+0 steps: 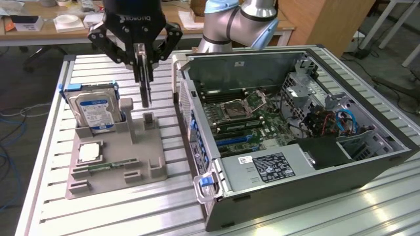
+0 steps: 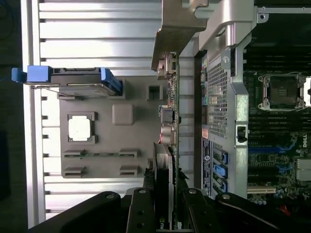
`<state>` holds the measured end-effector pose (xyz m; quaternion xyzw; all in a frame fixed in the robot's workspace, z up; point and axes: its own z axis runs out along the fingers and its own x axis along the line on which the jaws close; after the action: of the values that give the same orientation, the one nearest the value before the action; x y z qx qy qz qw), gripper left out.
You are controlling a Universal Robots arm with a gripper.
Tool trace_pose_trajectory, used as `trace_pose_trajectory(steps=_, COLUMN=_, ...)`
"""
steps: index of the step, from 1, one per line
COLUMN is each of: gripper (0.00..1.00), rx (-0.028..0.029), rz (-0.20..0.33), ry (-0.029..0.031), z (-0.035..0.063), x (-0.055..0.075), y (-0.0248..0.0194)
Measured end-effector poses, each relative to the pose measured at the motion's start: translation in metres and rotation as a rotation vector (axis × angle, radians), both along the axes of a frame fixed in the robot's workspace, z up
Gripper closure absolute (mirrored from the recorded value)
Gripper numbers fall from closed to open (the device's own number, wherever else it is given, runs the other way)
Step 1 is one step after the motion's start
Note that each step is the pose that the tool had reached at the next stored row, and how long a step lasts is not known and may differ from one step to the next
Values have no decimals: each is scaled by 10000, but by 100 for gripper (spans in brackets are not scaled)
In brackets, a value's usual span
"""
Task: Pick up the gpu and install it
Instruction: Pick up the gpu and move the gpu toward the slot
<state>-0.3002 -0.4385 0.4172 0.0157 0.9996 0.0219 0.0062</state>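
Gripper (image 2: pixel 165 196) links come first in the wrist view, and its fingers (image 2: pixel 146 204) are pressed onto the gpu (image 2: pixel 170 97) from both flat sides. In the exterior view the gripper (image 1: pixel 143 55) holds the gpu (image 1: pixel 144 88) hanging straight down, with the long axis level and the thin edge toward the camera. The lower edge of the card seems just above the grey holder (image 1: pixel 118 162), over the holder's edge that faces the computer case (image 1: pixel 295 182), and I judge it is not touching. The holder lies on the worktop (image 1: pixel 98 211) toward the exterior view's left edge, and the open case is beside it on the right. The motherboard (image 1: pixel 249 118) inside the case is well apart from the card.
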Motion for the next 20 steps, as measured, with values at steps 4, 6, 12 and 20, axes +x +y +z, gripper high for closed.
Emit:
trace_pose_trajectory(steps=4, gripper=73, rx=0, rz=0, ry=1, z=124, x=0, y=0)
trace_pose_trajectory(steps=6, gripper=73, rx=0, rz=0, ry=0, z=177, x=0, y=0)
trace_pose_trajectory(steps=12, gripper=73, rx=4, rz=0, ry=1, z=180, x=0, y=0)
trace_pose_trajectory(steps=20, gripper=73, rx=5, rz=1, ry=1, z=166, x=153, y=0)
